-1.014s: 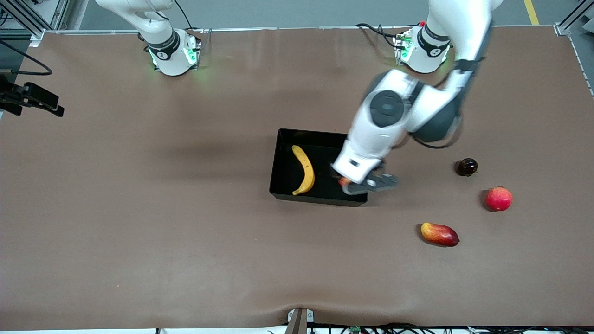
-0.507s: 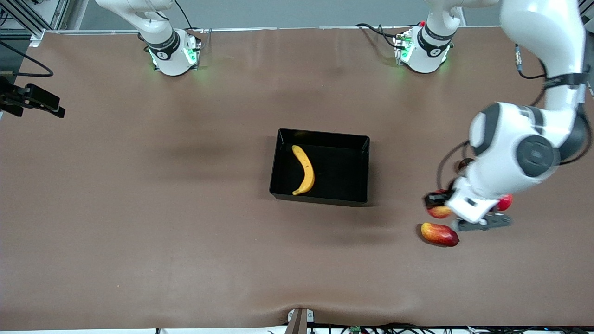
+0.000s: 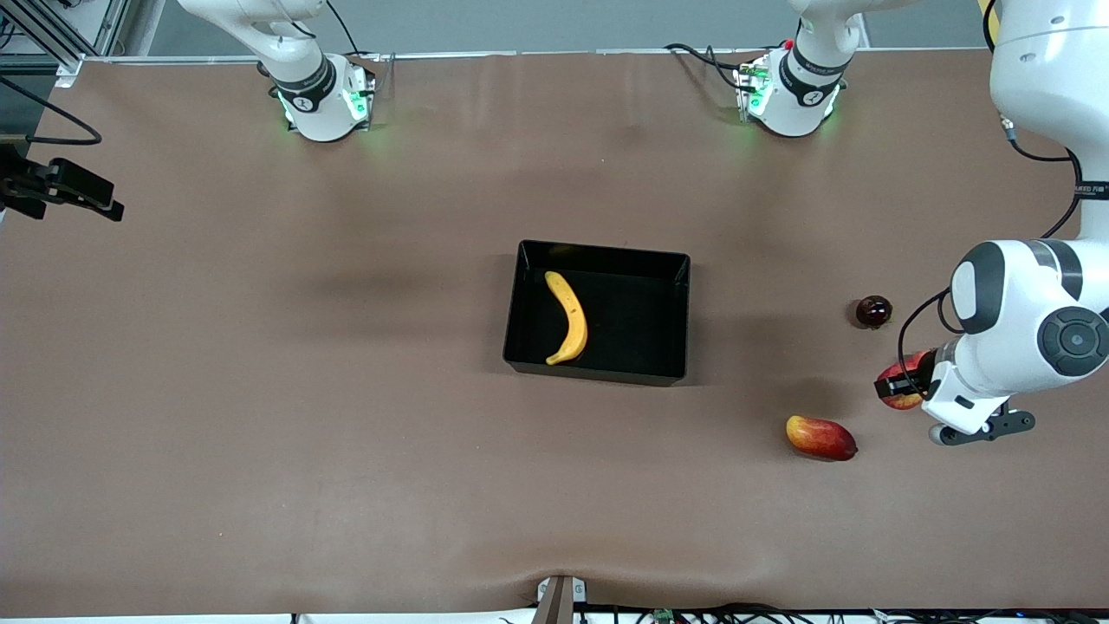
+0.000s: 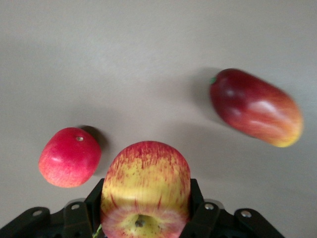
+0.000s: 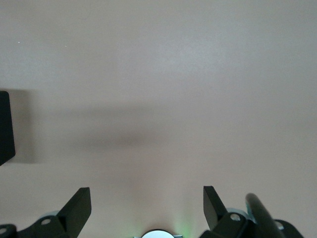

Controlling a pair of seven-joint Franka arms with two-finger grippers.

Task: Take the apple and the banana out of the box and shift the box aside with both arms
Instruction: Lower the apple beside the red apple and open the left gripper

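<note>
Swung off the box (image 3: 598,373) — left pincer (image 3: 901,388) clamping apple (image 4: 145,191), right pincer (image 5: 147,206) agape

White arms (image 3: 1022,312), dark grey round joint caps, black cable loops, green-lit bases, black jaws

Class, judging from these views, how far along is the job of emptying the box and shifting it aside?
Done: the apple is out of the box, clamped in the left pincer above the table near the loose fruits. In hand: setting the apple down. Left: the banana lies in the box, which sits mid-table. The right pincer waits open above bare table.
</note>
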